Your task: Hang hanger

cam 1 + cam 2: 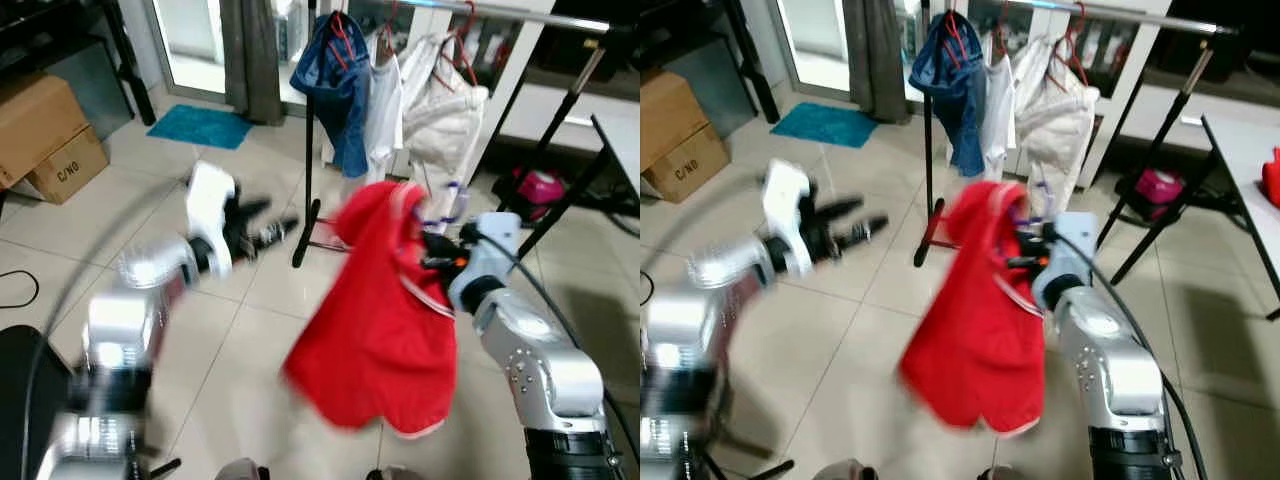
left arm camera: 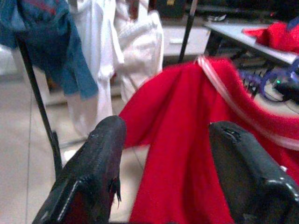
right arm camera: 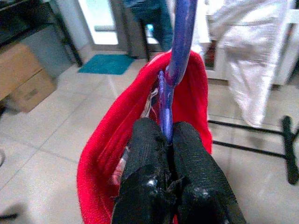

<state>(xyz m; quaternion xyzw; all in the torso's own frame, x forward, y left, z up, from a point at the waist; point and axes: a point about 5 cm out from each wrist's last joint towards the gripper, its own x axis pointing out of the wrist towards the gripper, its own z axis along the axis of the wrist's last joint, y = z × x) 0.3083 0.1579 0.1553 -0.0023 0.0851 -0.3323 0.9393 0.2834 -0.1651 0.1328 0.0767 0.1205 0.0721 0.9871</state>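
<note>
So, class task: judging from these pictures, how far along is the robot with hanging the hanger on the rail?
Done: the red garment is draped on the purple hanger, and the right gripper is shut on that hanger. In hand: it holds the load up in front of the clothes rail, where a blue garment and white ones hang. The left gripper is open, beside the red garment. Left: hooking the hanger on the rail.

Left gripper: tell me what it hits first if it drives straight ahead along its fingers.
Probably the red garment. In the left wrist view it lies dead ahead between the open fingers of the left gripper, nearer than the clothes rack. Depth is unclear, so treat this as likely.
</note>
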